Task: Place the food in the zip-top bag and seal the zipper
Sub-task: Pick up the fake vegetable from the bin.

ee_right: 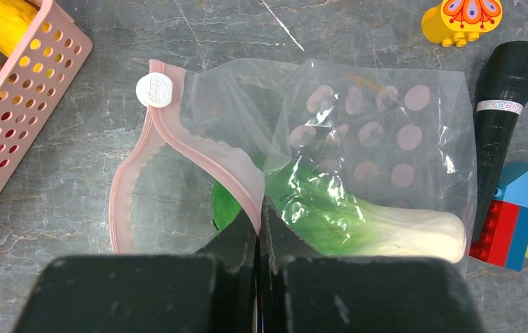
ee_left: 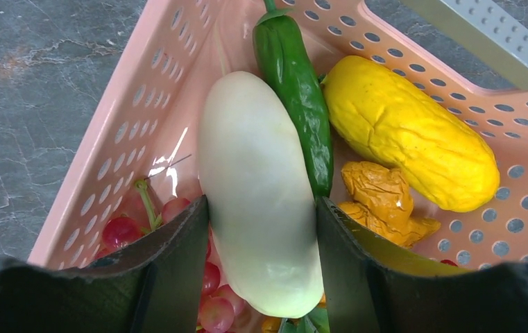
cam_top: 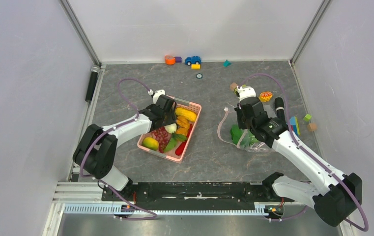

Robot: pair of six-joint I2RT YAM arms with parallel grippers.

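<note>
In the left wrist view my left gripper [ee_left: 261, 229] reaches into the pink basket [ee_left: 143, 118], its fingers pressed on both sides of a long white food piece [ee_left: 257, 159]. Beside it lie a green pepper [ee_left: 295, 90], a yellow piece [ee_left: 406, 128], an orange piece [ee_left: 379, 198] and red grapes [ee_left: 122, 232]. My right gripper [ee_right: 261, 222] is shut on the pink zipper strip [ee_right: 198, 156] of the zip-top bag [ee_right: 386, 104], lifting the mouth open. The white slider [ee_right: 154, 90] sits at the strip's far end. A bok choy [ee_right: 358, 215] lies inside the bag.
A black toy microphone [ee_right: 507, 90], stacked coloured blocks [ee_right: 517, 225] and a yellow toy [ee_right: 462, 17] lie right of the bag. A toy car [cam_top: 192, 60] and small blocks sit by the back wall. A black cylinder [cam_top: 92, 83] rests at the left wall.
</note>
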